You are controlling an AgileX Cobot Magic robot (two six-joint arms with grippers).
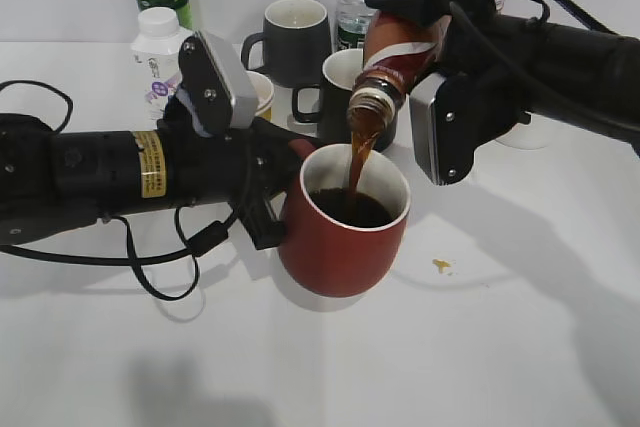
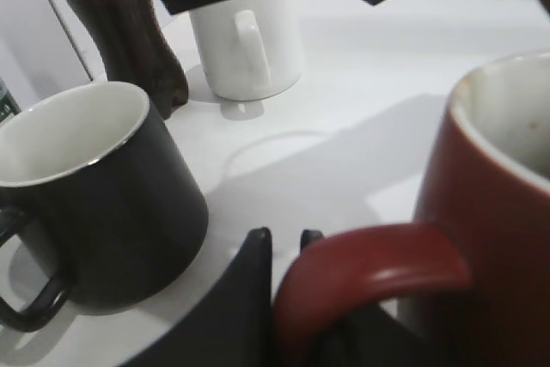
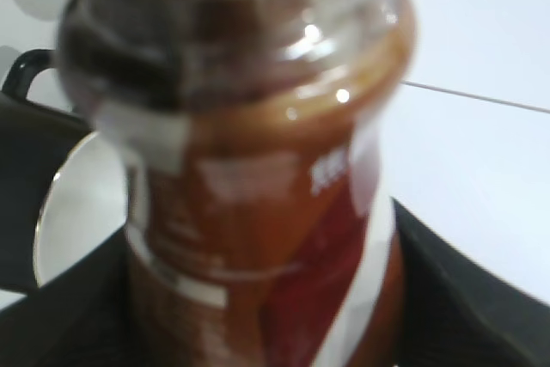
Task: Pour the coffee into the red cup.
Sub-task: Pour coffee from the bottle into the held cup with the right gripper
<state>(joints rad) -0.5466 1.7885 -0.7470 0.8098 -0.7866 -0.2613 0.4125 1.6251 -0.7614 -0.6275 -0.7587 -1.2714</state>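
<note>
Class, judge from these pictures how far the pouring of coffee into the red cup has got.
Done: the right gripper has the coffee bottle tipped above the red cup, whose handle the left gripper holds. In hand: a brown stream runs into the cup, partly filled. Left: finishing the pour, righting the bottle.

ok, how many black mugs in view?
2 black mugs: one at the back, one just behind the red cup, under the pouring coffee bottle. More could be hidden behind the rig.
</note>
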